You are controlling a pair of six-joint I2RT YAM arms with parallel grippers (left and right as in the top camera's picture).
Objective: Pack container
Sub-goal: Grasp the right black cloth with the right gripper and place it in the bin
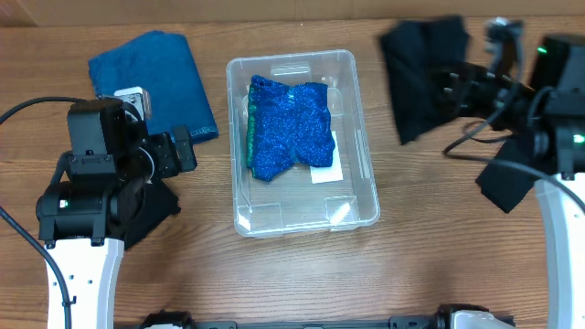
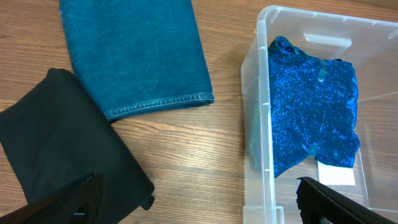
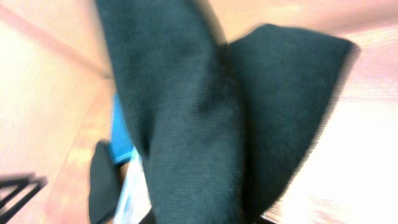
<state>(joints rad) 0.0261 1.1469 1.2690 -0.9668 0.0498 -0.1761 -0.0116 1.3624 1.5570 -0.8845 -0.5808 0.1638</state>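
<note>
We count one container (image 1: 302,142), a clear rectangular plastic bin. It sits at the middle of the counter (image 1: 292,274), between the two arms. Inside it lies one glittery blue cloth (image 1: 291,128), spread over the far and middle part of the floor. A green strip runs along that cloth's left edge. The white label (image 1: 325,171) on the bin's bottom shows just past the cloth's near right corner.

Outside the bin we count four cloths. One folded teal cloth (image 1: 155,78) lies flat at the far left, near the bin but not touching it. There are three black ones. The left black cloth (image 2: 56,137) lies under the left arm, just beside the teal one. The right black cloth (image 1: 505,187) lies under the right arm. The lifted black cloth (image 1: 420,73) hangs at the far right.

The left fingers (image 1: 186,149) are spread wide and hold nothing. In the wrist view one tip sits above the left black cloth and the other above the bin.

The right fingers (image 1: 450,90) are buried in the lifted black cloth. The wrist view is blurred and filled with fabric, but they appear clamped on it.
</note>
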